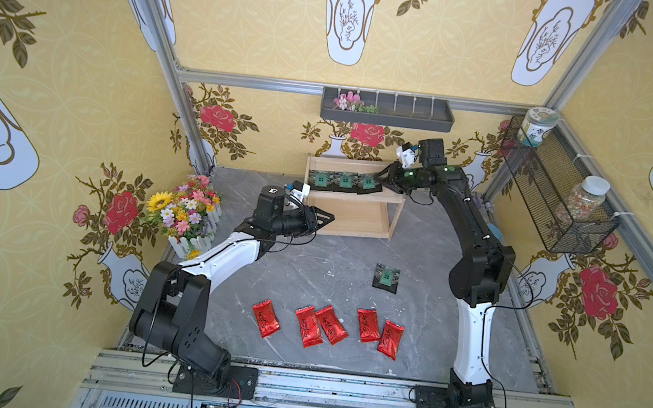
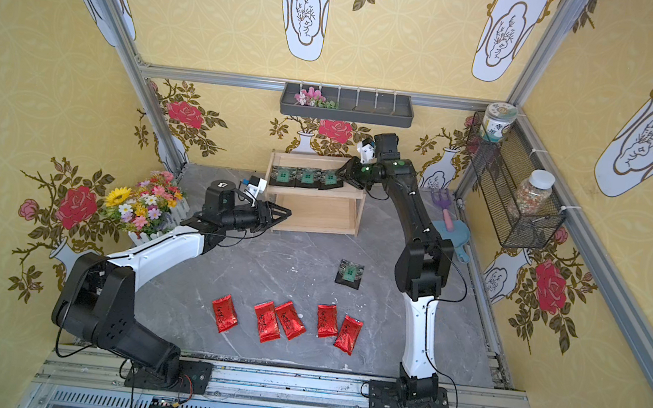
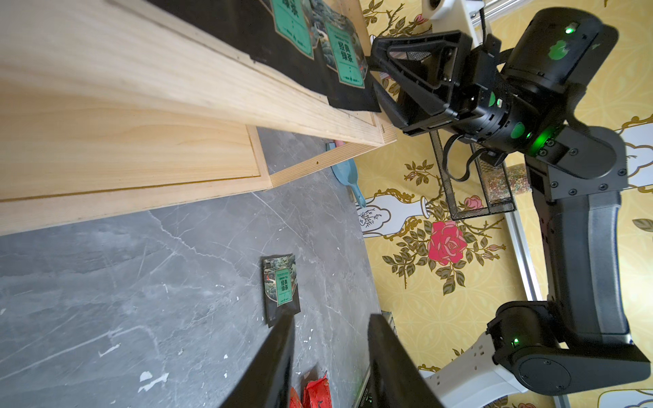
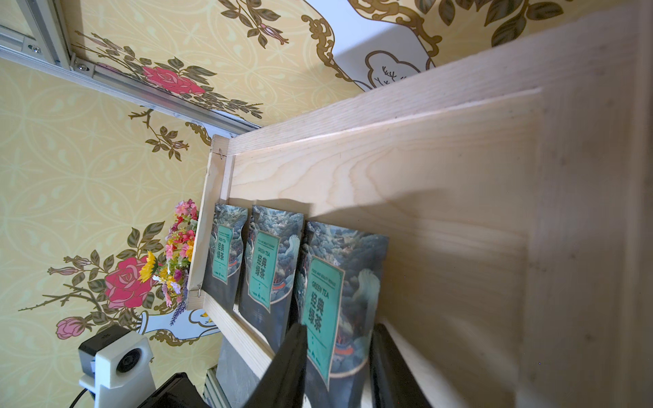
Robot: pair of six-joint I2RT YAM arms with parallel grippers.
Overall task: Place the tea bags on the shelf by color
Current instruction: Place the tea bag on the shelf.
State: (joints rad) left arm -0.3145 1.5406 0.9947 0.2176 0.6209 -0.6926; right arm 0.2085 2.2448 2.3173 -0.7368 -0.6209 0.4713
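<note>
Currently right gripper (image 1: 381, 182) at shelf (image 1: 361, 217) top tier, 12 o'clock; jaws part-open astride third black sachet (image 1: 366, 183), hold unclear. Left gripper (image 1: 331, 217) part-open, empty. Risk: pull-back drags overhanging sachet off front edge.

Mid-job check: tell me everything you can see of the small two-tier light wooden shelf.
The small two-tier shelf of pale, grained wood stands upright at the back of the grey marbled tabletop. Both tiers have raised rims. Three black square sachets with green labels lie side by side on the upper tier, lapping over its front rim; the lower tier is bare. The right gripper sits open at the nearest sachet's edge; the left gripper hovers open by the upper tier's front corner, contact unclear.
</note>
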